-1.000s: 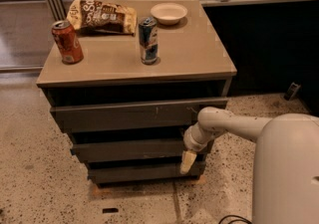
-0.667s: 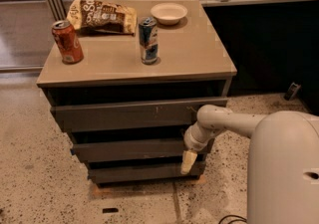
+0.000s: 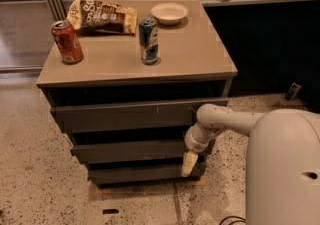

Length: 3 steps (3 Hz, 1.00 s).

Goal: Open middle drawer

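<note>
The middle drawer [image 3: 130, 151] is a plain dark grey-brown front, second of three under the tan cabinet top [image 3: 190, 54]. It stands out a little from the cabinet, under the wider top drawer [image 3: 125, 115] and above the narrow bottom drawer [image 3: 135, 173]. My gripper [image 3: 189, 163] hangs down from the white arm [image 3: 220, 121] at the right end of the middle drawer, its pale tip reaching down in front of the bottom drawer.
On the cabinet top stand a red can [image 3: 67, 42], a blue can [image 3: 149, 40], a chip bag [image 3: 102, 16] and a white bowl [image 3: 169, 13]. My white base [image 3: 285, 169] fills the lower right. Speckled floor [image 3: 35, 179] lies around the cabinet; a dark wall stands behind right.
The arm and gripper hold almost the same place at the drawer's right end. The drawers show no clear movement.
</note>
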Motion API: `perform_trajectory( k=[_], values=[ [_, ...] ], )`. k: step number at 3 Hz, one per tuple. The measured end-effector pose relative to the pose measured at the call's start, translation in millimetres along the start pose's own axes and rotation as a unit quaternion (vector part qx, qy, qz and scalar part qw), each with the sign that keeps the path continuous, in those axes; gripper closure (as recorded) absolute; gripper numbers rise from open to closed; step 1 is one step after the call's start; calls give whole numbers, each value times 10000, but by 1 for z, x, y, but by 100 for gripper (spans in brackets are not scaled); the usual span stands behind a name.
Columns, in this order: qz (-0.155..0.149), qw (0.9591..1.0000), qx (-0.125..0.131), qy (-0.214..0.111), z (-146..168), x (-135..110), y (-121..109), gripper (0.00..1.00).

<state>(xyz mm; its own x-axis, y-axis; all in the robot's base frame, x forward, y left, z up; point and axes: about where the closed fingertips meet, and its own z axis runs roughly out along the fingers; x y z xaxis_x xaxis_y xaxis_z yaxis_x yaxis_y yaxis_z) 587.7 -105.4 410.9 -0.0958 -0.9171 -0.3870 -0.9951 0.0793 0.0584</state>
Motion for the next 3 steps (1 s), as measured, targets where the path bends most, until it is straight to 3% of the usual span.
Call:
perform_trajectory(
  k=[3],
  values=[
    [214, 9991, -379, 21, -9, 2, 45, 0]
  ],
)
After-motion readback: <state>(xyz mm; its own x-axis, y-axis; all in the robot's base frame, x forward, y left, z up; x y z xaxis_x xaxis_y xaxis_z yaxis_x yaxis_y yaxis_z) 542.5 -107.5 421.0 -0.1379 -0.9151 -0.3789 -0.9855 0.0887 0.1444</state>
